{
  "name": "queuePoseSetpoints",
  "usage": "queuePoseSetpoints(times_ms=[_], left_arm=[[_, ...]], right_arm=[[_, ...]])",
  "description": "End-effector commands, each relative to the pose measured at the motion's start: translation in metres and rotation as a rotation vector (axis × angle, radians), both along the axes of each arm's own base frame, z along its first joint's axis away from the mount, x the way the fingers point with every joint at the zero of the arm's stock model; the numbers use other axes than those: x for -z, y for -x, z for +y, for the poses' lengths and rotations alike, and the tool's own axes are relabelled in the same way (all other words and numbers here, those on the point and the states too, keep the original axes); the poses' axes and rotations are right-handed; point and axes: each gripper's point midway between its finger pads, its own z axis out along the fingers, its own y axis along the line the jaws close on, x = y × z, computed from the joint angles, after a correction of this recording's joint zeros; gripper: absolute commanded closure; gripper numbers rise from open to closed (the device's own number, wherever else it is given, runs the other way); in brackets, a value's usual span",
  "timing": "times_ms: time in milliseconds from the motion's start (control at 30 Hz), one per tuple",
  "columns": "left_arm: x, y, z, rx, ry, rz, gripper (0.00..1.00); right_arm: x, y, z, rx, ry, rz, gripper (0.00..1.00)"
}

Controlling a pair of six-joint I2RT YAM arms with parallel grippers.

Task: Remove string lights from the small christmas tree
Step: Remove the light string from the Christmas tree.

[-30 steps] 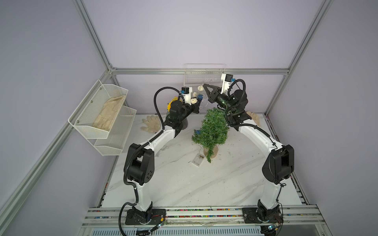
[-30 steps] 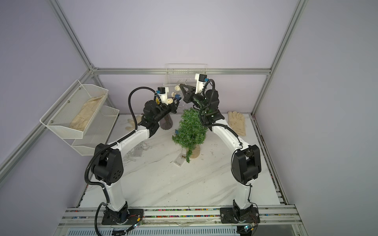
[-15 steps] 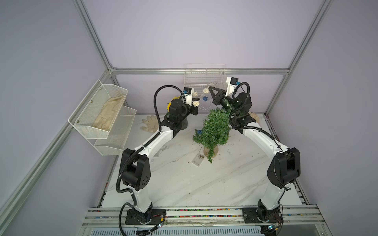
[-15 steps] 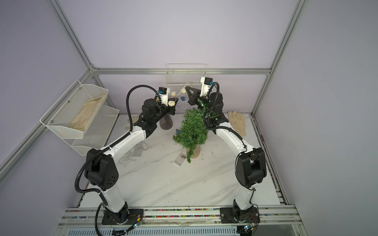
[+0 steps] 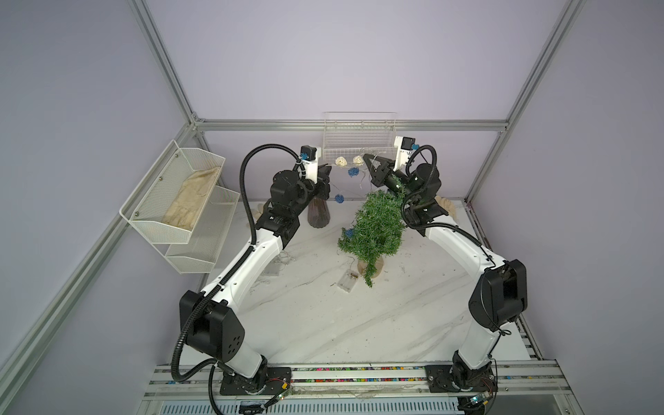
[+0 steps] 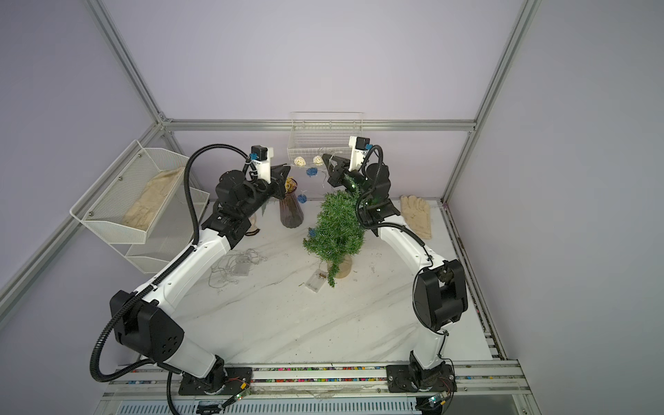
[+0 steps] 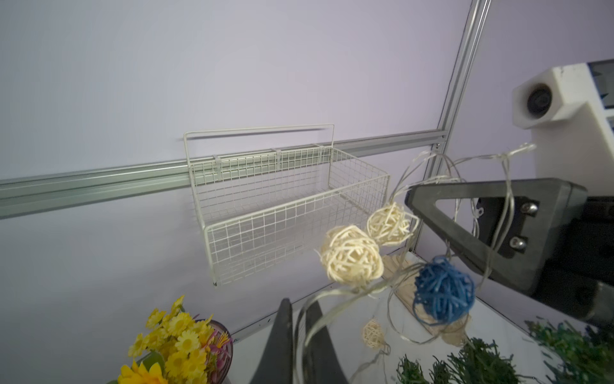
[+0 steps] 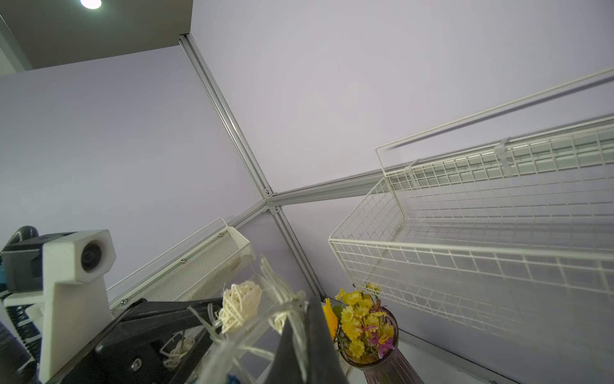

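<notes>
The string lights hang in the air between my two grippers, above the small christmas tree [image 5: 375, 230] [image 6: 336, 231]. Two cream woven balls [image 5: 340, 161] [image 7: 352, 256] and two blue balls [image 5: 353, 172] [image 7: 443, 292] dangle from the pale wire. Another blue ball [image 5: 347, 233] sits in the tree's branches. The clear battery box [image 5: 347, 279] [image 6: 316, 279] lies on the table by the tan base. My left gripper [image 5: 327, 170] [image 7: 300, 332] is shut on the wire. My right gripper [image 5: 367, 160] [image 8: 304, 319] is shut on a bunch of wire just above the treetop.
An empty white wire basket [image 5: 359, 140] [image 7: 292, 212] hangs on the back wall right behind the grippers. A dark vase of yellow flowers [image 6: 291, 212] stands under the left gripper. Mesh shelves [image 5: 187, 201] are at the left, a glove [image 6: 416, 215] at back right, a loose wire bundle [image 6: 237, 266] lies under the left arm.
The two grippers have drawn a little apart, spreading the strand with its balls between them. The left gripper has moved to the left and a little up.
</notes>
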Motion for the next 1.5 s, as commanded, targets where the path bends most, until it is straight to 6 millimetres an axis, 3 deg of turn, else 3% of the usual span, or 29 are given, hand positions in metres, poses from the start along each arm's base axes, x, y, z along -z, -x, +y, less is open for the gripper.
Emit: queuePoseSetpoints(times_ms=[0,167,300,567,667,900,1000,1033,1067,1200,1300,1467], left_arm=[[-0.025,0.021,0.038,-0.104,-0.037,-0.052,1.0],[-0.043,0.055,0.06,-0.138,-0.067,-0.053,1.0],[-0.053,0.075,0.056,-0.078,-0.03,-0.031,1.0],[-0.03,0.103,0.039,0.08,0.106,0.081,1.0],[-0.021,0.102,0.036,0.095,0.154,0.095,1.0],[-0.005,0.074,0.038,0.032,0.155,0.143,0.96],[-0.01,0.067,0.035,0.035,0.181,0.114,0.89],[-0.015,0.065,0.032,0.051,0.184,0.098,0.82],[-0.018,0.062,0.028,0.073,0.188,0.084,0.62],[-0.025,0.056,0.008,0.179,0.188,0.048,0.34],[-0.017,0.047,-0.015,0.303,0.188,0.031,0.28],[-0.009,0.036,-0.04,0.459,0.211,-0.032,0.25]], right_arm=[[-0.008,-0.001,-0.013,0.042,0.002,-0.012,1.0],[-0.005,-0.002,-0.012,0.036,0.006,-0.006,1.0],[-0.002,-0.004,-0.01,0.03,0.006,-0.001,1.0],[0.0,-0.007,-0.008,0.023,0.011,0.002,1.0],[-0.001,-0.008,-0.007,0.019,0.012,0.0,1.0],[-0.007,-0.004,0.0,-0.03,0.005,-0.019,1.0],[-0.01,0.001,0.004,-0.065,0.01,-0.033,1.0],[-0.012,0.002,0.005,-0.071,0.011,-0.037,1.0],[-0.011,0.002,0.006,-0.075,0.012,-0.038,1.0],[-0.013,0.003,0.006,-0.077,0.011,-0.043,1.0],[-0.015,0.004,0.007,-0.089,0.007,-0.051,1.0],[-0.016,0.006,0.011,-0.113,0.007,-0.054,1.0]])
